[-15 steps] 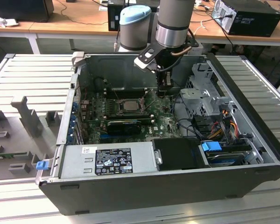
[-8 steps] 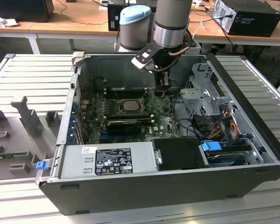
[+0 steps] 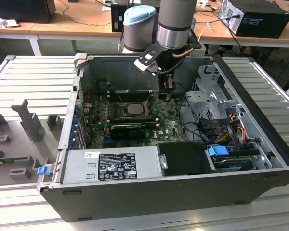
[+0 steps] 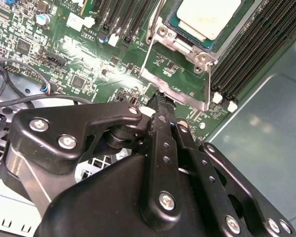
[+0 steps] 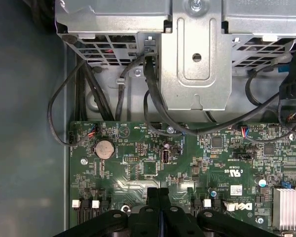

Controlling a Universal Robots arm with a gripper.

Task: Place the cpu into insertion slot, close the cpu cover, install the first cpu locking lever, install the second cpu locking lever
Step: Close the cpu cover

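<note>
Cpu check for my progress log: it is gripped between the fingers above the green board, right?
No. The cpu sits in the insertion slot on the green board, as the second wrist view shows; the fingers are shut, apart from it.

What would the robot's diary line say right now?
small square silver-tan cpu: in black insertion slot | gripper: jaws shut, tip off to slot's side

Black-and-white printed sticker (image 3: 116,166) on grey metal power-supply box (image 3: 147,163): print too small to read. White silkscreen lettering (image 5: 233,173), tiny, on green circuit board (image 5: 138,170).
</note>
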